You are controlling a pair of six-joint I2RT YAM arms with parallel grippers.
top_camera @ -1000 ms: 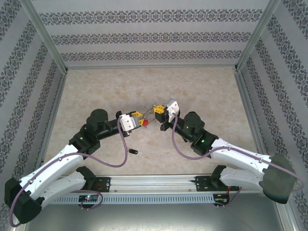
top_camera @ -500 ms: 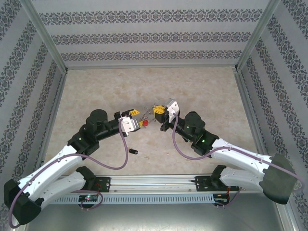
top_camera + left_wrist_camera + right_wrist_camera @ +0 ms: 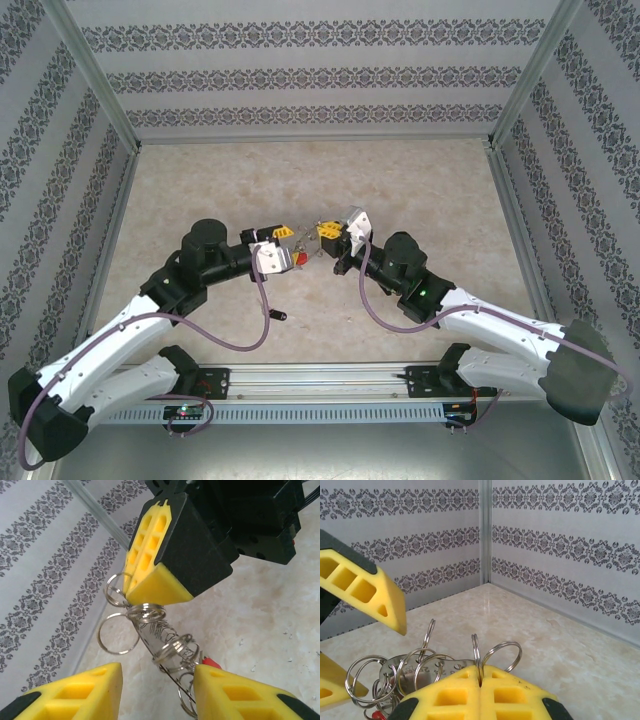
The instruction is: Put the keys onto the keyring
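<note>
Holding the keyring (image 3: 167, 647), the right gripper (image 3: 480, 679) is closed tight, with one strand pinched in the seam at its tip. The rest of the bundle dangles off that tip toward the left gripper (image 3: 157, 687). Left gripper is apart, one finger on either side of the hanging bundle, apparently not touching it. The red tag (image 3: 211, 663) sits just beside one of its fingers.

Over the last second the left arm shifted a little and its wrist re-angled, but its tip stayed next to the tag. The right gripper and the ring have barely moved.

The key (image 3: 278, 315) lies flat on the table (image 3: 420, 180) in the same spot as before. It is behind the left gripper toward the arm bases, well apart from both grippers.

Judgement: this was only repositioning around the ring. Nothing is threaded and neither gripper carries a key. The left gripper is the free one, so it probably has to back off and fetch the key while the right steadies the ring.
</note>
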